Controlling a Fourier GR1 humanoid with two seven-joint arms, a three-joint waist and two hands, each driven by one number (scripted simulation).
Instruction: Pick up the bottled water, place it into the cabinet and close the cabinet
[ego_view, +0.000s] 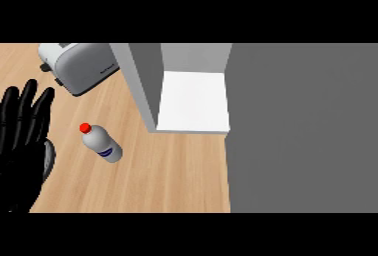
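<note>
The water bottle (100, 143) stands upright on the wooden worktop (170, 175), red cap on top, free for a grasp; the open cabinet (190, 100) waits just beyond it to the right, its white shelf bare; a toaster (80, 65) sits behind; the left hand (22, 135), fingers spread and holding nothing, rests near the bottle's left, not touching it; no right hand shows.

I count one bottled water (101, 144), one toaster (80, 65), one open cabinet (193, 100), and one hand (21, 145) of mine.
</note>
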